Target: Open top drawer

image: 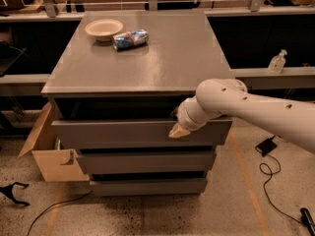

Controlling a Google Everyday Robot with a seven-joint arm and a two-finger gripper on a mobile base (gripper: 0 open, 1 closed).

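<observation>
Gripper at the top drawer's front edge, camera view.
The gripper (179, 131) rests against the upper right part of the top drawer (113, 132), whose grey front stands slightly forward of the cabinet (162, 63), just under its top; whether the gripper is spread or clamped cannot be told. A bowl (104, 29) and a blue can (130, 39) sit at the top's far left.
</observation>
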